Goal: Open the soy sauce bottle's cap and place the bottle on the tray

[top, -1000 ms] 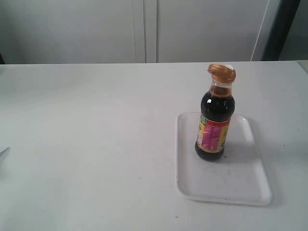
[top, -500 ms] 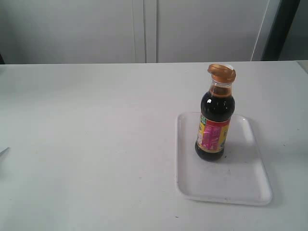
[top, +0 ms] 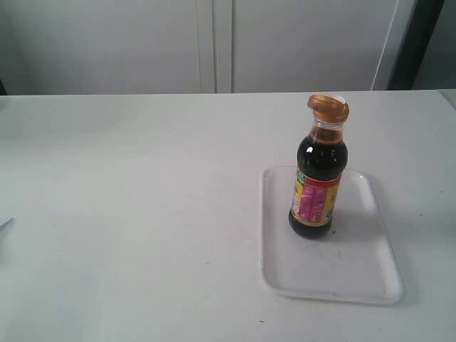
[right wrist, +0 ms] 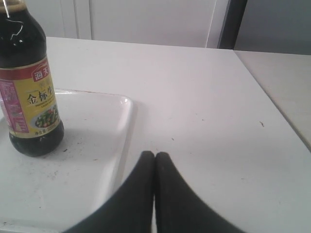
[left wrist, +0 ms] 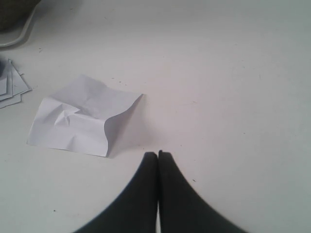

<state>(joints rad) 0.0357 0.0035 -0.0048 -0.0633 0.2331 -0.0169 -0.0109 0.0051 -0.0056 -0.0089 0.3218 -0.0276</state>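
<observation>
The soy sauce bottle (top: 317, 187) stands upright on the white tray (top: 356, 274), right of the table's middle. Its golden-brown cap (top: 328, 108) is flipped open, with the lid tilted up over the neck. In the right wrist view the bottle (right wrist: 29, 92) rests on the tray (right wrist: 97, 145), and my right gripper (right wrist: 154, 156) is shut on nothing, just off the tray's rim. My left gripper (left wrist: 158, 155) is shut and empty over bare table. Neither gripper shows in the exterior view.
A crumpled sheet of white paper (left wrist: 80, 116) lies on the table near the left gripper, with more paper sheets (left wrist: 9, 85) and a tray's rim beyond it. White cabinet doors (top: 214, 43) stand behind the table.
</observation>
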